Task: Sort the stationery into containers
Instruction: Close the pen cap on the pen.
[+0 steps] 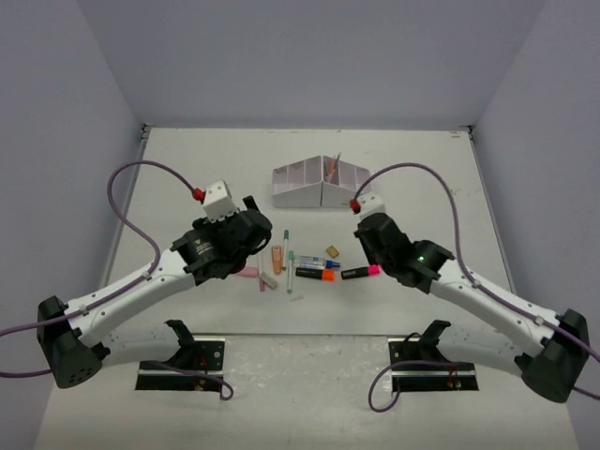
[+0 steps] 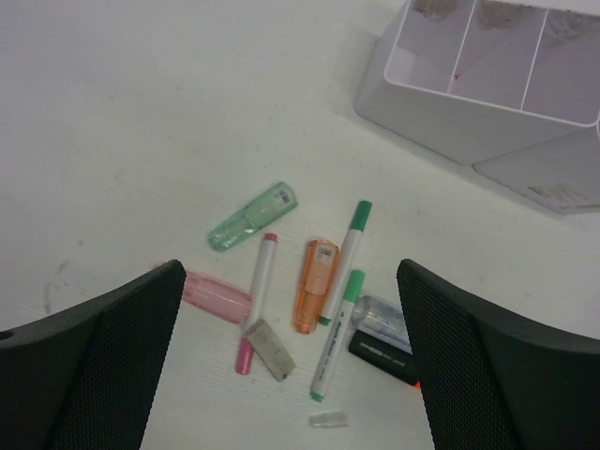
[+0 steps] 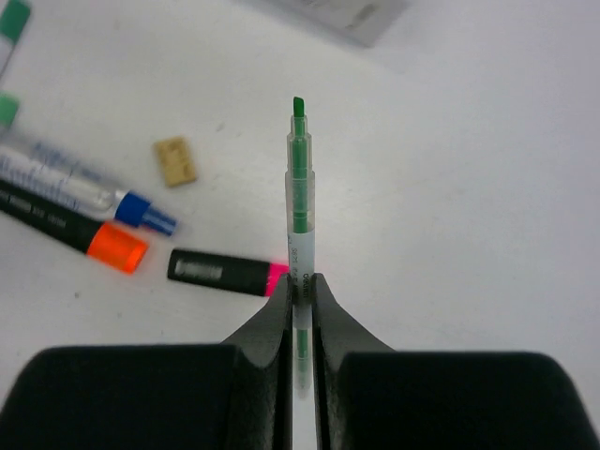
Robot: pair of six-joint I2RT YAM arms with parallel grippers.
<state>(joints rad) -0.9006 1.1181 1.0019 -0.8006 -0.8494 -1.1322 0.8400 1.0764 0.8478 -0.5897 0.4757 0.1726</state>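
White table (image 1: 187, 178) with grey walls on three sides. Left arm (image 1: 141, 281) angled in from near left and right arm (image 1: 487, 291) from near right, both wrists toward table centre. White organiser box (image 1: 322, 185) at far centre on the table, sloped top, split into open compartments. Left gripper (image 2: 289, 270) hovering above the left part of the loose stationery (image 1: 300, 267), fingers (image 2: 103, 356) spread wide with nothing between them. Right gripper (image 3: 302, 286) just right of the cluster, clenched on a clear green-tipped pen (image 3: 299, 187) that projects forward past the fingertips. Remaining stationery flat on the table between both grippers, near of the box and apart from it: two green-capped white pens (image 2: 345, 262) side by side, pink-and-white pen (image 2: 256, 300), orange-ended black highlighter (image 3: 70, 230) alongside a blue-capped clear pen (image 3: 84, 183), pink-ended black highlighter (image 3: 225, 272) just right of those. Smaller pieces: orange translucent piece (image 2: 316, 284), green translucent piece (image 2: 253, 217), pink piece (image 2: 216, 295), grey piece (image 2: 269, 349) touching the pink-and-white pen, tan square piece (image 3: 175, 160), small clear piece (image 2: 328, 420) nearest.
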